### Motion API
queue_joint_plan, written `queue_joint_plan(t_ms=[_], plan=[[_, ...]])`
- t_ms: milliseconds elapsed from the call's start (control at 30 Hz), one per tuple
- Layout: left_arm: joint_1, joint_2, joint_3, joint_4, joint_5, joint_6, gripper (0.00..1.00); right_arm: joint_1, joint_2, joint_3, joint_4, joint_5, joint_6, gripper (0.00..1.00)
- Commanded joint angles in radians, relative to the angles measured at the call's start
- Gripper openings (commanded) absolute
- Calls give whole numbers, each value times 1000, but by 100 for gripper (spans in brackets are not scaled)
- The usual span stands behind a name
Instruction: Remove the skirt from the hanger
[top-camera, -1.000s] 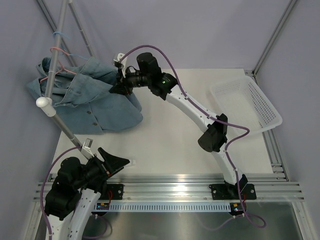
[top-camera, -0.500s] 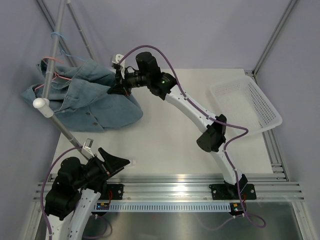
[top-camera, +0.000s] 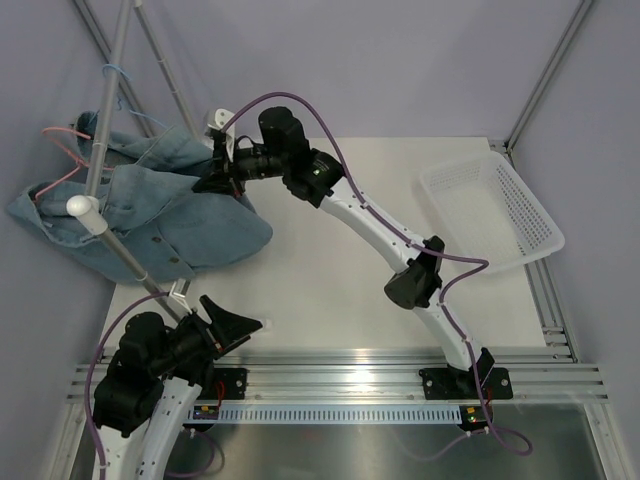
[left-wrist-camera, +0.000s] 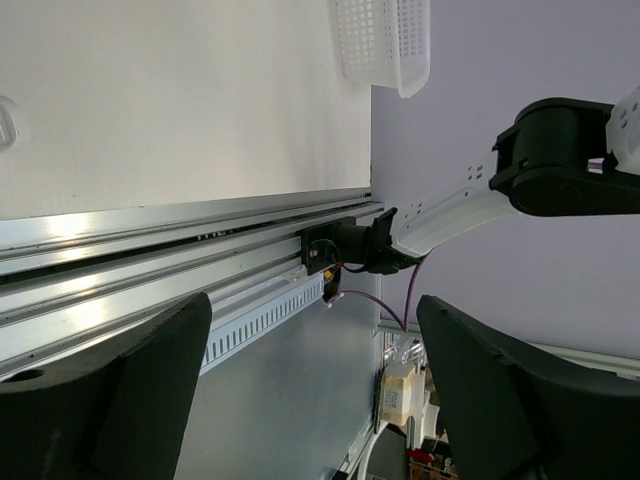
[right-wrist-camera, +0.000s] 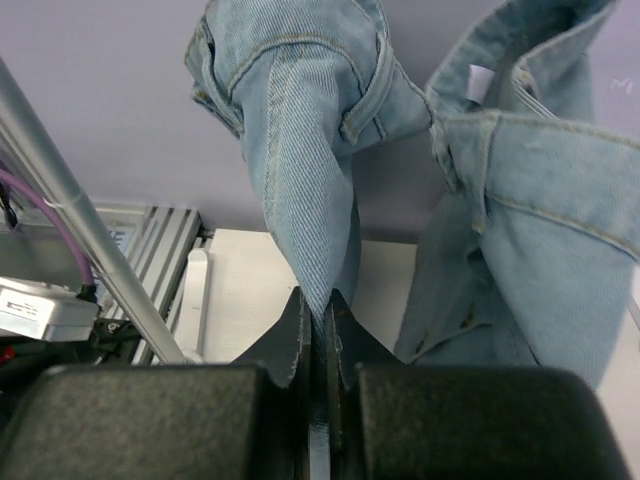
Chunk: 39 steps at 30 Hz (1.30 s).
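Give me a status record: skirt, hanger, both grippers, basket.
skirt: denim, on the hanger, by the pole at far left
hanger: pink, partly showing out of the skirt
right gripper: shut on a skirt fold
left gripper: open, holding nothing, near its base
basket: white, far right

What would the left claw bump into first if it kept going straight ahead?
Probably the right arm, low down near its base. The left claw points across the table that way, but depth is unclear.
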Motion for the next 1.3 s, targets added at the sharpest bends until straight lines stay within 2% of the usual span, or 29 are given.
queue_joint_plan(t_ms=[0, 167, 300, 400, 500, 600, 733, 1000, 1133, 1267], plan=[[9, -141, -10, 46, 51, 1, 88, 31, -4, 76, 157, 13, 39, 0], [9, -143, -4, 69, 64, 1, 87, 33, 25, 95, 157, 33, 66, 0], [9, -128, 12, 115, 93, 10, 84, 33, 15, 49, 122, 76, 63, 0], [9, -83, 42, 122, 117, 56, 79, 27, -37, -72, 167, 108, 100, 0], [11, -13, 96, 83, 124, 132, 76, 22, -137, -274, 227, 152, 126, 0], [14, 72, 156, 63, 141, 192, 73, 15, -201, -382, 267, 186, 138, 0], [34, 158, 246, 65, 173, 250, 69, -15, -347, -632, 339, 217, 190, 0], [116, 339, 453, 43, 271, 347, 68, -71, -611, -1032, 434, 248, 203, 0], [139, 417, 553, 31, 291, 364, 68, -99, -709, -1169, 461, 259, 232, 0], [143, 443, 708, 23, 216, 343, 67, -119, -780, -1247, 462, 255, 239, 0]])
